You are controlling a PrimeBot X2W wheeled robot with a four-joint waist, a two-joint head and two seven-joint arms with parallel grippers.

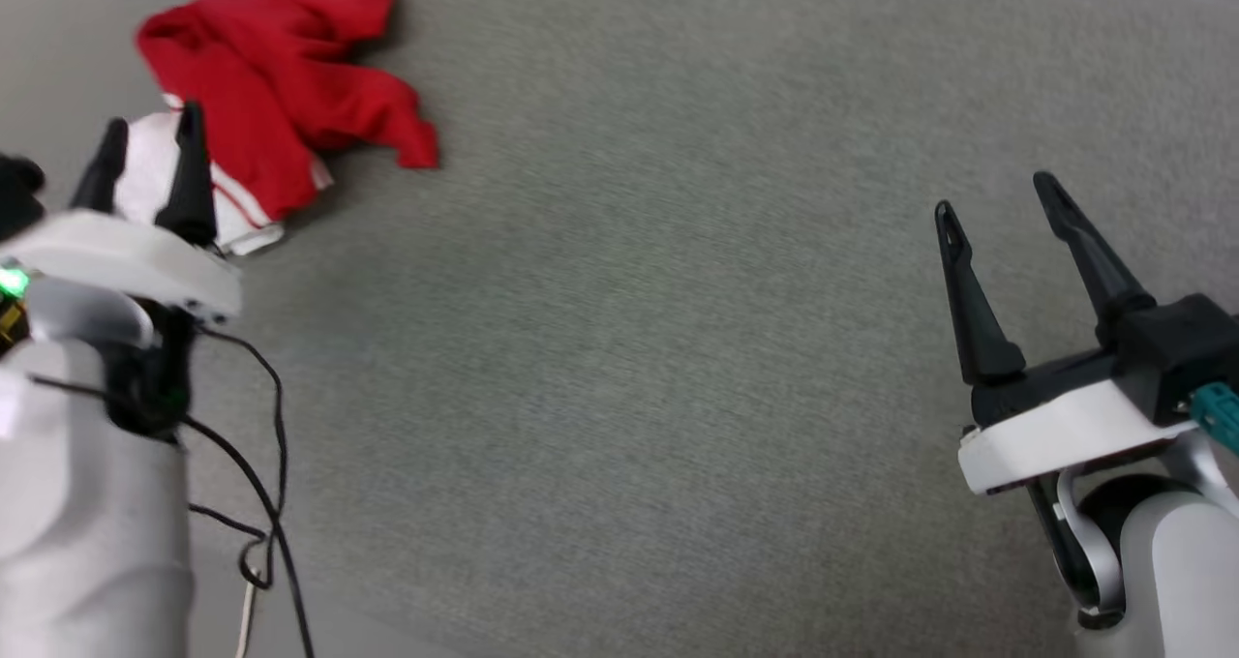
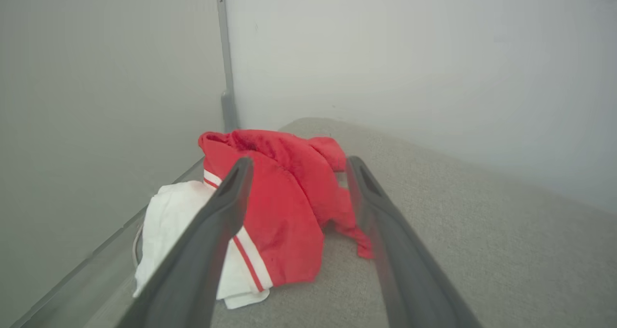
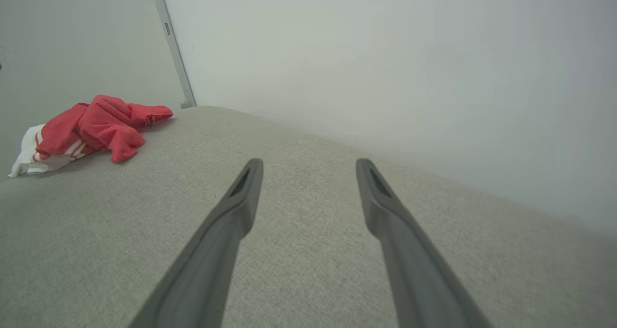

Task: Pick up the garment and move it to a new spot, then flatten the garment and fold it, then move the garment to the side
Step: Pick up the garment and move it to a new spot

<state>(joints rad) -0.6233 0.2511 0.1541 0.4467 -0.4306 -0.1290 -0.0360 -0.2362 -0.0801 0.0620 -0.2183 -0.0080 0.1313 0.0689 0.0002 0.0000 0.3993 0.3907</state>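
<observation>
The garment [image 1: 281,97] is a crumpled red shirt with a white panel and red-and-white striped trim, lying in a heap at the far left of the grey fabric surface [image 1: 678,300]. My left gripper [image 1: 150,131] is open just short of its near edge, over the white part, holding nothing. In the left wrist view the garment [image 2: 284,207] lies straight ahead between the spread fingers [image 2: 219,222] of the left gripper [image 2: 296,166]. My right gripper [image 1: 997,194] is open over bare fabric at the right. From the right wrist view the garment [image 3: 91,130] is far off to the left of the right gripper [image 3: 308,164].
Pale walls [image 2: 434,53] meet in a corner just behind the garment, with a grey vertical strip [image 2: 226,77] in the corner. The surface's left edge [image 2: 96,255] runs close beside the heap. Black cables [image 1: 261,464] hang from my left wrist.
</observation>
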